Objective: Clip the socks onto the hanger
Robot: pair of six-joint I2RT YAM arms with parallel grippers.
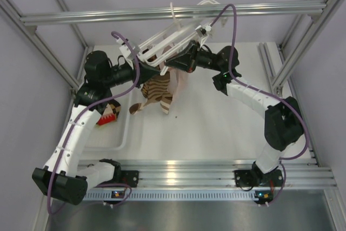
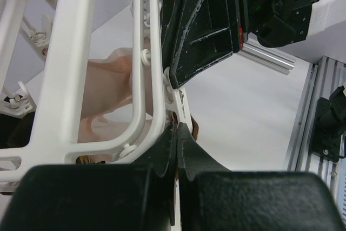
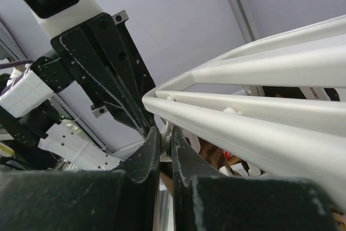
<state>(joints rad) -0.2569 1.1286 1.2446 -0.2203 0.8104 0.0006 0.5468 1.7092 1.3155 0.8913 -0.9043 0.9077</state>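
Observation:
The white hanger [image 1: 162,40] hangs tilted under the overhead rail, and both grippers meet at its lower bar. A brown-and-cream striped sock [image 1: 157,93] dangles just below them, beside a pale pink sock [image 1: 179,79]. My left gripper [image 2: 179,127] is shut, a brown sock edge [image 2: 193,128] showing at its tips right under a white clip [image 2: 177,101]. My right gripper [image 3: 165,136] is shut on that clip's tab below the hanger bars [image 3: 259,112]. In the top view the left gripper [image 1: 159,68] and the right gripper [image 1: 168,64] almost touch.
A white tray [image 1: 121,133] lies at the left with a red and brown item [image 1: 108,116] in it. The grey aluminium rail [image 1: 162,13] crosses overhead, and more rails run along the right side [image 2: 319,112]. Purple cables loop over both arms.

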